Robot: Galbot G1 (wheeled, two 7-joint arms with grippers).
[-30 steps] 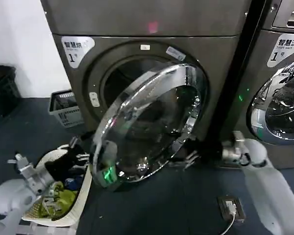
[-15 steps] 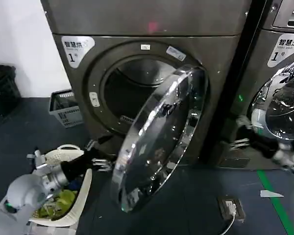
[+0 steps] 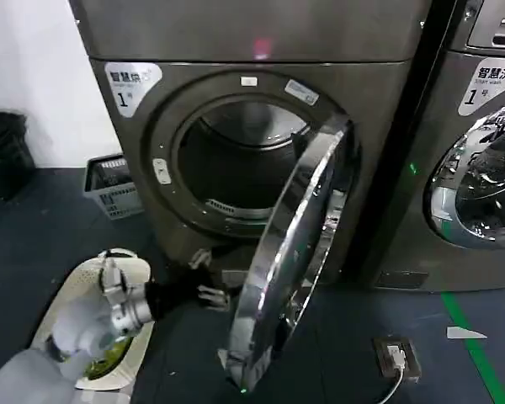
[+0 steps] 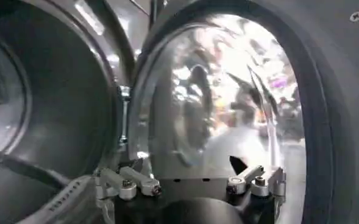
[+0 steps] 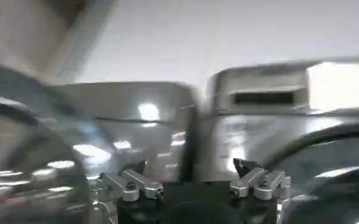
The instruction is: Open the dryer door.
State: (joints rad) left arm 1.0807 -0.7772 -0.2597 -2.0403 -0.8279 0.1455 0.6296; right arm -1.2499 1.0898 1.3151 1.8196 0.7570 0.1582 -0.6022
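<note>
The grey dryer (image 3: 252, 42) fills the middle of the head view. Its round chrome-rimmed door (image 3: 295, 252) is swung out on its right hinge and stands almost edge-on, leaving the drum opening (image 3: 236, 160) exposed. My left gripper (image 3: 209, 284) is low in front of the machine, just left of the door's lower inner face, open and holding nothing. In the left wrist view the left gripper (image 4: 191, 176) faces the door's inner glass (image 4: 228, 103), jaws wide apart. In the right wrist view my right gripper (image 5: 194, 179) is open and empty, away from the door.
A white laundry basket (image 3: 63, 303) with clothes sits on the floor under my left arm. A grey crate (image 3: 114, 185) stands by the wall. A second machine (image 3: 480, 168) is on the right. A floor socket (image 3: 396, 355) and green tape (image 3: 475, 353) lie at lower right.
The door has swung from facing me to nearly edge-on. My left gripper moved right, to just left of the door. My right arm pulled away to the right, out of the head view.
</note>
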